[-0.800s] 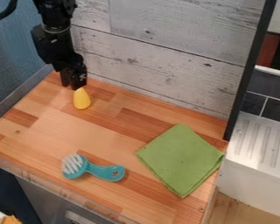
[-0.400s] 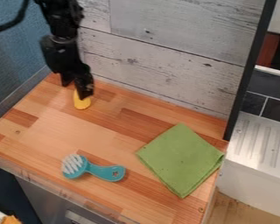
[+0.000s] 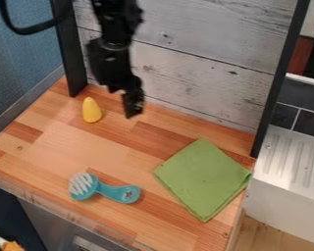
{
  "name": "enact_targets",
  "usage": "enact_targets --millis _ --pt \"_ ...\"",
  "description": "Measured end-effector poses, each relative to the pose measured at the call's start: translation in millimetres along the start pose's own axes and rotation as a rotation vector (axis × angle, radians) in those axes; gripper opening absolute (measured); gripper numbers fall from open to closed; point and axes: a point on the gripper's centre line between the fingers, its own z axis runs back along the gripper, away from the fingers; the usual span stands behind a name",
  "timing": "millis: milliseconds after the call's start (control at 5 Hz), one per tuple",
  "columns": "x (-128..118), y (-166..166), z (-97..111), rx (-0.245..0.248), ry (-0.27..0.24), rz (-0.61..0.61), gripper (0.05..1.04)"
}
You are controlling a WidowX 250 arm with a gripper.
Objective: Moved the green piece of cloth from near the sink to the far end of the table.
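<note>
The gripper (image 3: 128,104) hangs over the back part of the wooden table (image 3: 74,147), just right of the yellow object and up and left of the cloth, touching neither. The green cloth (image 3: 202,179) lies flat and folded on the right side of the table, close to the edge that faces the white ridged sink unit (image 3: 291,166). Bare wood separates the cloth from the gripper.
A yellow cone-shaped object (image 3: 91,110) stands near the back left. A teal brush (image 3: 110,190) with white bristles lies at the front. Behind the table rises a grey plank wall (image 3: 186,63), with black posts at both ends.
The gripper has moved right, from behind and above the yellow object to its right side. The cloth, brush and yellow object have stayed in place.
</note>
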Motion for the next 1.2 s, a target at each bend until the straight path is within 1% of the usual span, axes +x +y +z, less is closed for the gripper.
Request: enact_targets --millis 200,400,600,800,1000,1200 --pt "-24 29 10 0.015 0.031 -0.101 1.001" --pt "-37 58 13 0.037 0.086 -0.183 1.001" --pt "-45 84 8 0.05 0.113 -0.25 1.001" --pt "-54 104 -5 0.013 0.085 -0.317 1.001" --pt "-54 111 -25 0.011 0.042 -0.336 1.001" --pt "-61 119 -44 -0.007 0.035 -0.374 1.001"
